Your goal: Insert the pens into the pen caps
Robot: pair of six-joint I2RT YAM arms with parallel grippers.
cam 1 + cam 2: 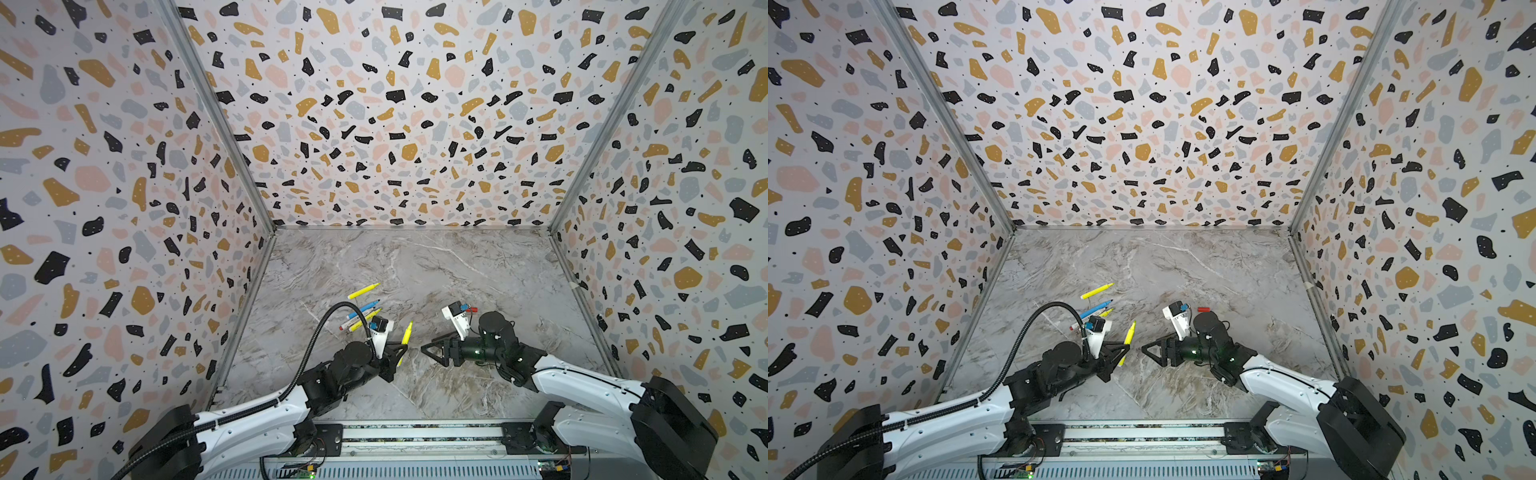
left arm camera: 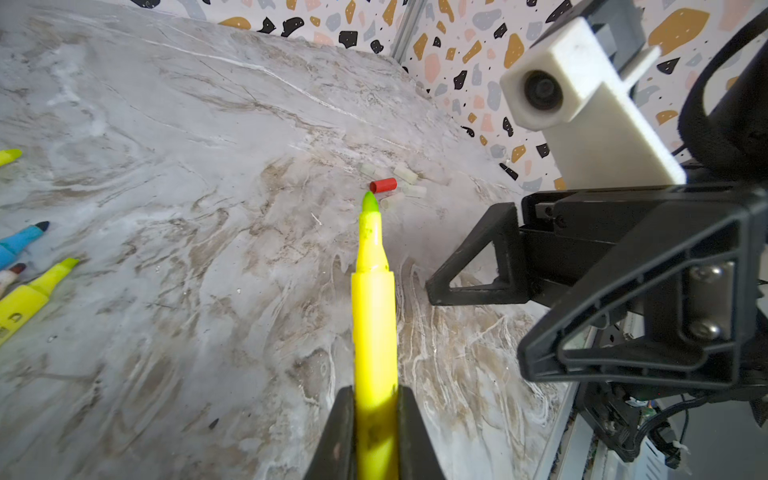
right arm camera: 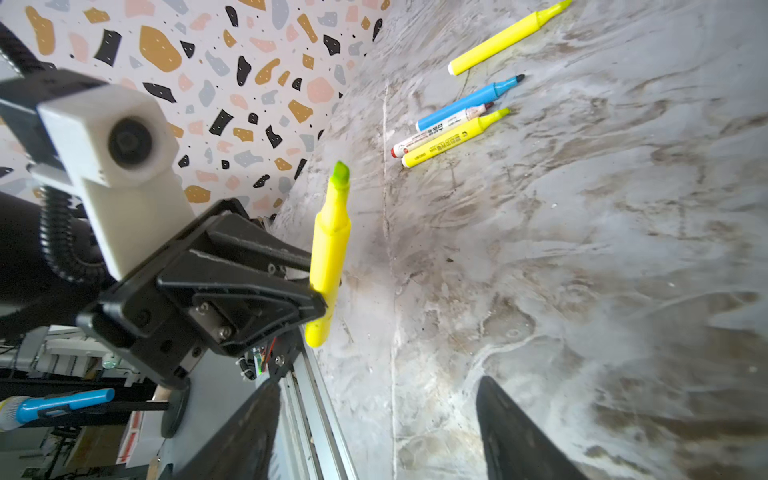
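Observation:
My left gripper (image 2: 376, 392) is shut on a yellow pen (image 2: 374, 311) and holds it above the table, green tip pointing away; both top views show that pen (image 1: 406, 334) (image 1: 1129, 336) in the left gripper (image 1: 400, 353). Facing it from the right, my right gripper (image 1: 432, 351) (image 3: 376, 386) stands open with nothing between its fingers. A red pen cap (image 2: 383, 185) (image 1: 471, 308) lies beyond the tip, with pale caps (image 2: 405, 173) around it. On the table to the left lie a yellow pen (image 3: 509, 37), a blue pen (image 3: 469, 102), a white pen with red ends (image 3: 440, 129) and another yellow pen (image 3: 453, 139).
The marble table (image 1: 415, 270) is closed in by terrazzo-patterned walls (image 1: 374, 124) at the back and on both sides. A metal rail (image 1: 415, 434) runs along the front edge, where both arms are mounted.

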